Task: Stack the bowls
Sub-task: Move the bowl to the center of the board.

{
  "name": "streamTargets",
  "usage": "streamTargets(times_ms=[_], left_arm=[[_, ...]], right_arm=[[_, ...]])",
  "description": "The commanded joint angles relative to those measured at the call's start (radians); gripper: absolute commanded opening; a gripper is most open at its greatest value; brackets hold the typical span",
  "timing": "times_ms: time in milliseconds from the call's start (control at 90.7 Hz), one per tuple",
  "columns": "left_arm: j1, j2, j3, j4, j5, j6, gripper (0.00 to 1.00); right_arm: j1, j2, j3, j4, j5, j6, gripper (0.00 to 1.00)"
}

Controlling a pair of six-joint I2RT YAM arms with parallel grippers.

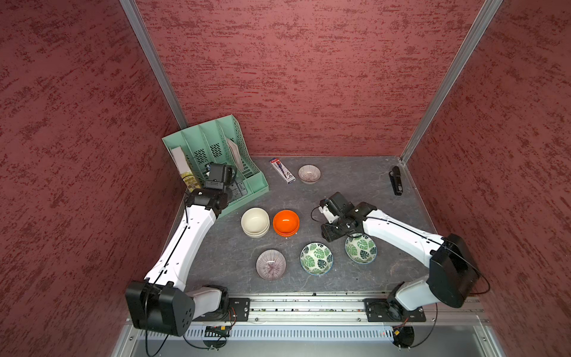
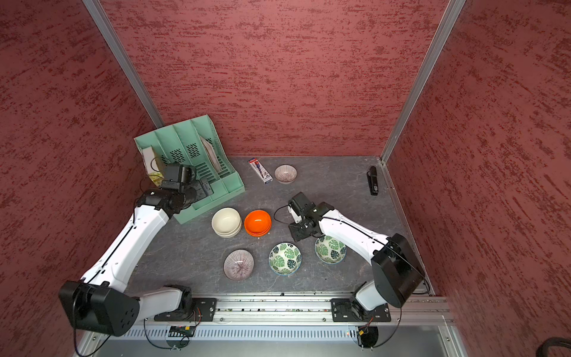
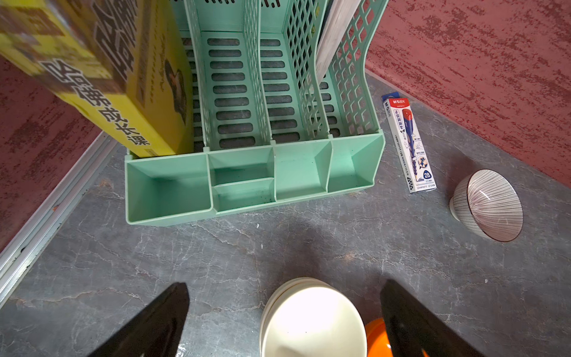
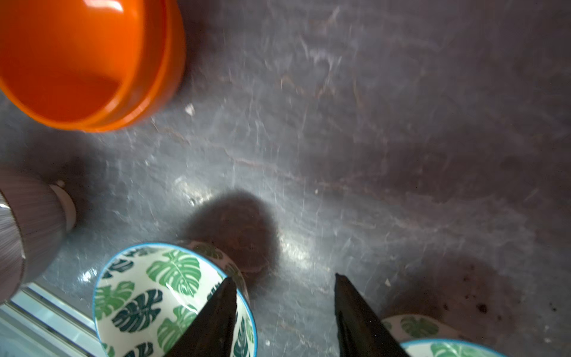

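Arms both over surface (image 1: pixel 355 191). Left arm: elbow back at rail, forearm stretched to green organizer (image 1: pixel 216 145); left end effector (image 3: pixel 284 282) fingers wide apart, empty. Right arm: forearm angled inward, wrist pitched down, right of orange stack (image 1: pixel 286 222); right end effector (image 4: pixel 283 276) fingers apart, empty. Cream stack (image 1: pixel 255 222) just left of orange stack. Leaf bowls (image 1: pixel 316 258) (image 1: pixel 361 252) and one lined bowl (image 1: pixel 271 264) nearer rail, unstacked. Other lined bowl (image 1: pixel 309 173) beyond.

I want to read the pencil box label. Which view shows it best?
The left wrist view: the pencil box is close and its print is sharp. In both top views the box is small and unreadable. The right wrist view misses it.
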Motion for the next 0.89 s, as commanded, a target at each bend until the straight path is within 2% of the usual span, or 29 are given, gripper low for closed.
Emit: streamTargets(times_ms=[0,275,584,694,804,882], left_arm=[[-0.01,0.012,0.023,0.023,0.011,0.008,1.0],[-0.02,0.006,0.014,0.03,0.012,0.001,1.0],[-0.022,-0.001,0.013,0.021,-0.004,0.002,1.0],[-0.022,0.001,0.013,0.019,-0.009,0.002,1.0],[-0.022,0.002,0.012,0.02,-0.01,0.005,1.0],[-0.022,0.005,0.011,0.022,-0.011,0.005,1.0]], right_arm=[[0.007,-0.072,-0.033,-0.002,-0.051,0.037,0.54],[0.049,-0.089,-0.107,0.061,-0.1,0.044,0.54],[0.056,0.025,-0.112,0.115,-0.101,0.045,0.52],[0.055,0.052,-0.114,0.144,-0.122,0.041,0.45],[0.056,0.067,-0.107,0.161,-0.125,0.033,0.25],[0.056,0.059,-0.1,0.163,-0.122,0.028,0.18]])
